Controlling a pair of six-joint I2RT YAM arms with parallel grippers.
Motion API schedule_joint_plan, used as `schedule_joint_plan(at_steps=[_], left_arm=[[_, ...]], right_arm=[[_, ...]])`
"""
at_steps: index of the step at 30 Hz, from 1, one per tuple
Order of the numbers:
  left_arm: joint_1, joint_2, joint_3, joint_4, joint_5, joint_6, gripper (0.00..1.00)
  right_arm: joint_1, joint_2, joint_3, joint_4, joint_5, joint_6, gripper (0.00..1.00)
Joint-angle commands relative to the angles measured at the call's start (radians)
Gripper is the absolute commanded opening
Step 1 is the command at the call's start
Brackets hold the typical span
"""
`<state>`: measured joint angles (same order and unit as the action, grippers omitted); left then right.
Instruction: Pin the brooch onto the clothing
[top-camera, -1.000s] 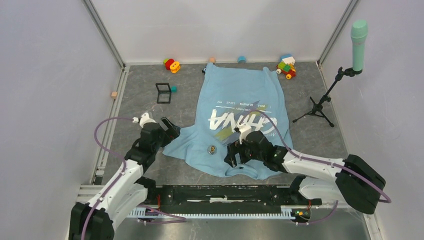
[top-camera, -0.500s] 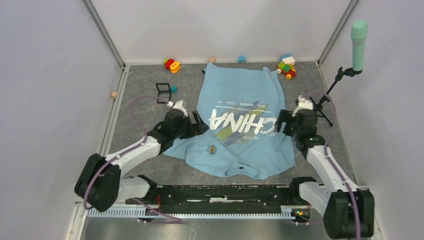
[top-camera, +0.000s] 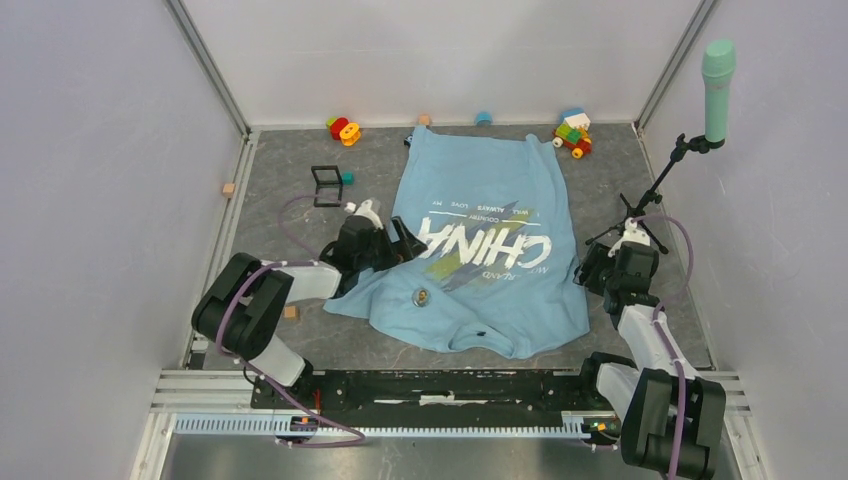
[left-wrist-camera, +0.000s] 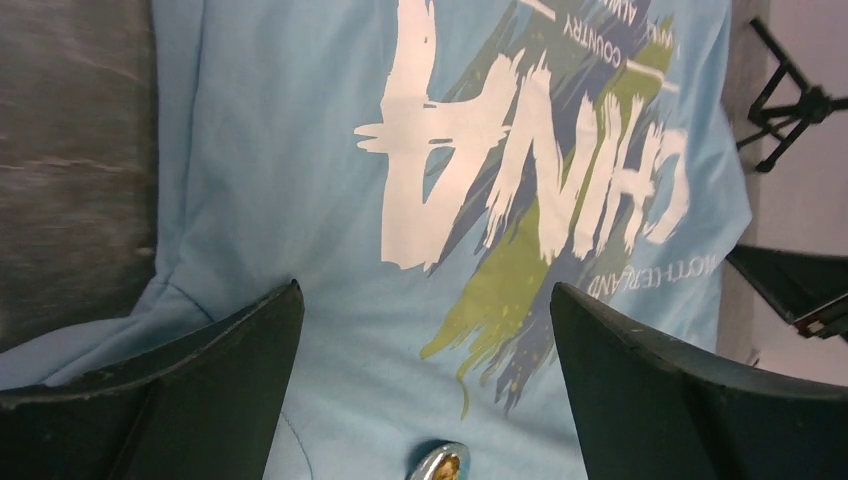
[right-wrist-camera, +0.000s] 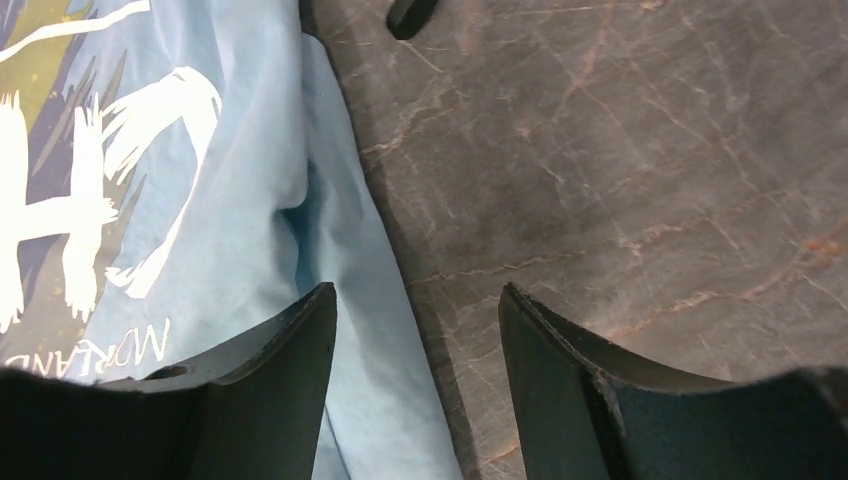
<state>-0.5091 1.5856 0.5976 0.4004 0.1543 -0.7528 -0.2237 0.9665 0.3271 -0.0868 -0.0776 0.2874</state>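
- Light blue short-sleeved T-shirt (top-camera: 480, 250) lies flat on the grey stone-look table (top-camera: 300, 220). What lies round it?
- Beyond its far hem are a red and yellow toy (top-camera: 343, 129) and a coloured block car (top-camera: 573, 133). Off the sleeve on the left arm's side stand a black square frame box (top-camera: 326, 185) and a teal block (top-camera: 347, 178). Off the other side, the black tripod stand (top-camera: 632, 215) with its teal microphone (top-camera: 717, 75) stands close to the right gripper (top-camera: 590, 268).
- And the tiny round silvery brooch (top-camera: 422, 296)?
- It sits on the shirt, between the print and the collar, apart from both grippers.
- Any writing?
- Large white "CHINA", upside down from above. The left wrist view also gives "COUNTRY" in small letters.
- And the jaws?
- The left gripper (top-camera: 400, 240) is spread wide and empty over the shirt's sleeve edge. Its own camera catches the brooch's rim between the fingers at the bottom. The right gripper is likewise spread and empty at the shirt's other edge. Its camera shows the crease there and a black stand foot (right-wrist-camera: 410, 15) on bare stone.
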Motion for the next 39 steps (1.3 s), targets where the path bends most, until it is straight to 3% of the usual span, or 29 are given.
schedule_joint_plan(at_steps=[1, 18, 20, 22, 24, 29, 32, 33, 35, 37, 39], left_arm=[[0.108, -0.016, -0.115, 0.164, 0.044, -0.065, 1.00], [0.123, -0.095, -0.085, 0.036, 0.095, 0.022, 1.00], [0.123, -0.096, -0.082, 0.026, 0.088, 0.032, 1.00], [0.124, -0.096, -0.086, 0.016, 0.071, 0.035, 1.00], [0.127, -0.104, -0.099, 0.008, 0.048, 0.034, 1.00], [0.128, -0.121, -0.114, -0.033, -0.004, 0.051, 1.00], [0.128, -0.122, -0.120, -0.035, 0.004, 0.054, 1.00], [0.128, -0.120, -0.122, -0.033, 0.008, 0.054, 1.00], [0.128, -0.114, -0.125, -0.026, 0.019, 0.054, 1.00], [0.127, -0.110, -0.124, -0.022, 0.032, 0.056, 1.00], [0.128, -0.112, -0.124, -0.013, 0.049, 0.058, 1.00]], right_arm=[[-0.003, 0.023, -0.007, 0.111, -0.118, -0.062, 0.66], [0.033, 0.285, 0.019, 0.301, -0.349, -0.069, 0.53], [0.046, 0.318, 0.024, 0.321, -0.361, -0.059, 0.45], [0.047, 0.329, 0.032, 0.322, -0.363, -0.040, 0.25], [0.046, 0.282, 0.044, 0.279, -0.296, -0.027, 0.02], [0.046, -0.011, 0.118, 0.027, 0.157, -0.032, 0.00], [0.046, -0.185, 0.113, -0.041, 0.353, -0.024, 0.00], [0.046, -0.231, 0.106, -0.054, 0.380, -0.020, 0.05], [0.046, -0.298, 0.078, -0.071, 0.419, -0.017, 0.45], [0.046, -0.328, 0.051, -0.076, 0.448, -0.022, 0.73], [0.046, -0.331, 0.040, -0.080, 0.451, -0.032, 0.86]])
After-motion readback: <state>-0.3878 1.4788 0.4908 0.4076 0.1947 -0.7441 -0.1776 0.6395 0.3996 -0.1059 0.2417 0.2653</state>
